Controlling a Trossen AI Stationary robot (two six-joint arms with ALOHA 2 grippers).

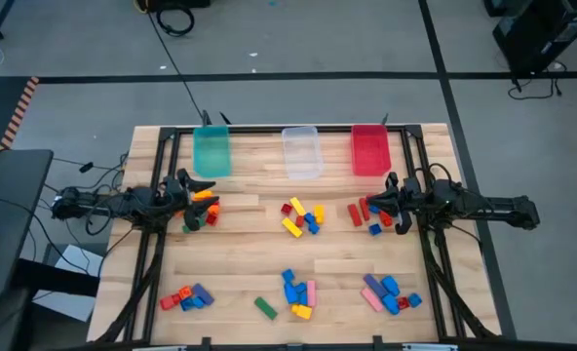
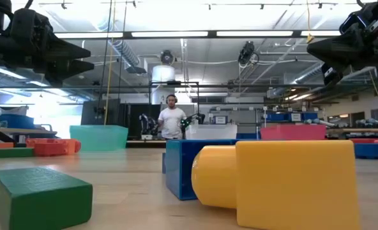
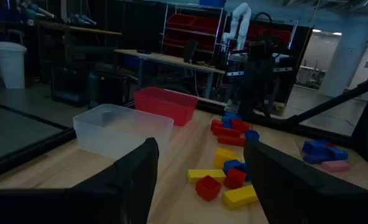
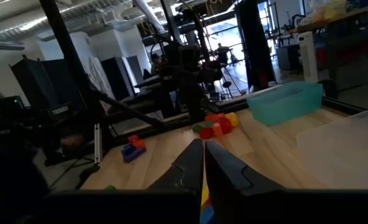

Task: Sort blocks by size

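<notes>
High view: left gripper [image 1: 206,188] over the bench [image 1: 250,275] beside the teal bin [image 1: 211,151], fingers wide, holding nothing; right gripper [image 1: 384,203] near the red bin [image 1: 369,149], fingers pressed together. Blocks [image 1: 302,216] clustered across the bench; bins look empty, clear bin [image 1: 301,152] between.

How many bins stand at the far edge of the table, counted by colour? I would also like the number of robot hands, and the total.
Teal bin: 1
Clear bin: 1
Red bin: 1
Robot hands: 2, the left hand and the right hand
Total: 5
</notes>
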